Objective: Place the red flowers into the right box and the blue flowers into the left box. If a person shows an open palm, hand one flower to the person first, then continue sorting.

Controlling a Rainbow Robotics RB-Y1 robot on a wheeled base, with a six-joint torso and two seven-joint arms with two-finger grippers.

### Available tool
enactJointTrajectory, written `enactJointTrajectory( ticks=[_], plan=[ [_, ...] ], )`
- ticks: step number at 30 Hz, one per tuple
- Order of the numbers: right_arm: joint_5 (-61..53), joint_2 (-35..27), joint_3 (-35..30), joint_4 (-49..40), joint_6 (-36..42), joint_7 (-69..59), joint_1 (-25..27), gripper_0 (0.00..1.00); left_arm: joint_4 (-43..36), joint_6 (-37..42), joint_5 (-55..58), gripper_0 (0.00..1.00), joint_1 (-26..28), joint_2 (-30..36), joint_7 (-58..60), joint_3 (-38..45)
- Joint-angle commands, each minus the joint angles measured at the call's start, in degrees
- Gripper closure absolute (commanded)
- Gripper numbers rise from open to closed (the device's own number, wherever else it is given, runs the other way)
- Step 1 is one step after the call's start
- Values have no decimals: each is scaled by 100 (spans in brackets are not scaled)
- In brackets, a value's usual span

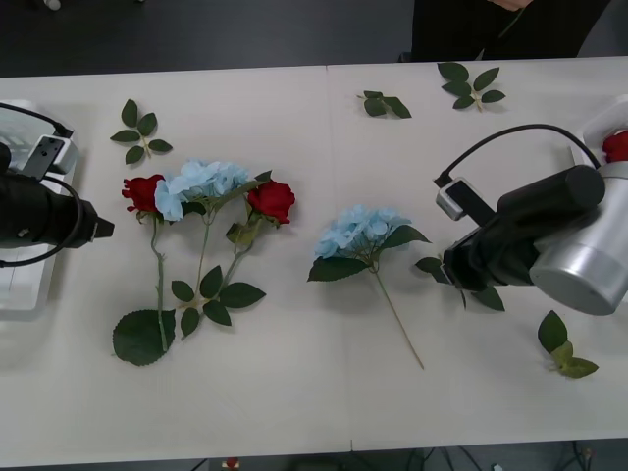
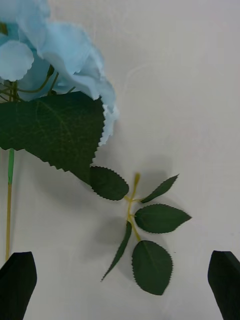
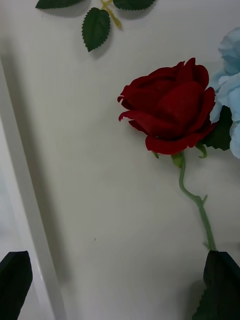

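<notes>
Presently we hold both grippers spread and empty: left gripper (image 3: 120, 287) beside the left box (image 1: 25, 285), facing a red rose (image 1: 143, 192); right gripper (image 2: 120, 285) over a loose leaf sprig (image 2: 142, 225) beside the lone blue hydrangea (image 1: 358, 232) mid-table

Red flowers (image 3: 167, 110): matt cloth petals, plastic-looking green stems. Blue flowers (image 2: 55, 45): thin matt fabric, frayed edges. Loose leaf sprig (image 2: 142, 225): serrated, veined, slight sheen. Table (image 1: 324, 412): smooth, matt white. Left box (image 3: 30, 220): white plastic rim, smooth
</notes>
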Motion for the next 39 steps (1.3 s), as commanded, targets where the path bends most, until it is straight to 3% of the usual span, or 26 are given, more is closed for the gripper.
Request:
enactJointTrajectory(
  ticks=[1,8,14,25,39],
  plan=[
    [331,436,457,57,-155,-488,-13,0,361,-256,-170,0,-609,-221,136,-424],
    [278,1104,492,453,-93,-497,-21,0,1072,-449,-451,0,-1277,-564,144,-1206],
    [445,1491,492,848,-111,-532,-100,0,1661,-739,-460,0,-1550,-845,127,-1522],
    [665,2176,510,1824,170,-672,-575,0,2408,-1311,-249,0,-1743,-942,92,-1892],
    [972,2405,712,2026,557,-1033,-760,0,2883,-1521,6,0,-1840,-1285,65,-1892]
  ],
)
